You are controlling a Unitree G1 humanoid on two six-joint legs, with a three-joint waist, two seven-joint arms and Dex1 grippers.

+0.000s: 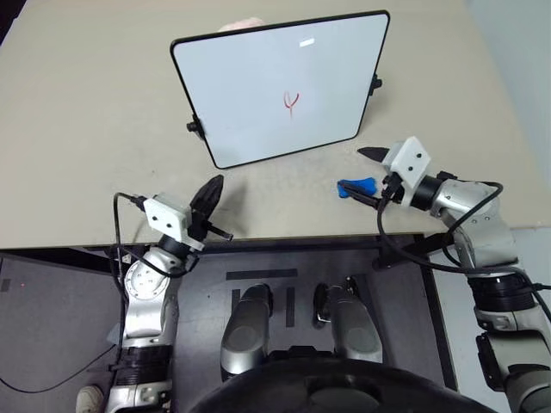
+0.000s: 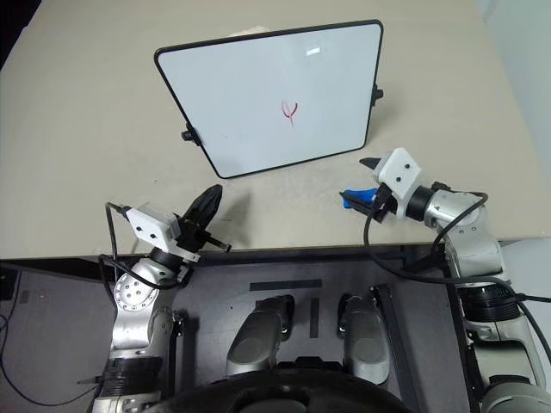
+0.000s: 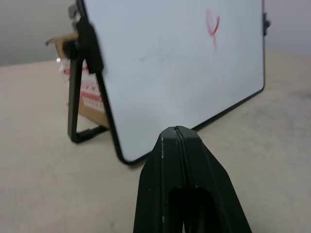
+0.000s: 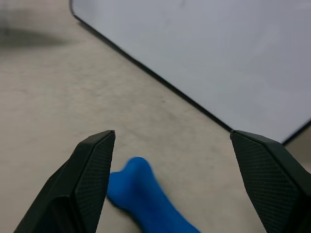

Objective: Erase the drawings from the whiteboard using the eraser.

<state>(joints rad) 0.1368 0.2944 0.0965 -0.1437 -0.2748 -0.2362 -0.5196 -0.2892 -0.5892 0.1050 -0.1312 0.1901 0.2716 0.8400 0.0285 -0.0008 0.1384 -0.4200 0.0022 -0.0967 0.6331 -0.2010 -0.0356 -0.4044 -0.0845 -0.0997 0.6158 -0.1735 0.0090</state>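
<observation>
Right gripper (image 4: 170,160) is seen with its jaws spread wide, poised over the eraser (image 1: 356,186), which lies on the table (image 1: 103,103) just in front of the whiteboard's lower right corner; nothing is clamped yet. Left gripper (image 3: 177,133) is held with its fingers pressed together, empty, near the table's front edge and aimed toward the whiteboard (image 1: 258,86). The drawings (image 1: 292,104), a small red squiggle, are intact near the board's middle, so the step in hand is judged to be the pickup of the eraser. The next move calls for the open jaws to be lowered around the blue piece and closed before any wiping. In the right wrist view the eraser is shown lying nearer one finger than the other, so some recentring may be needed. In the left wrist view the board's rear stand (image 3: 75,97) is revealed, propping it upright.
</observation>
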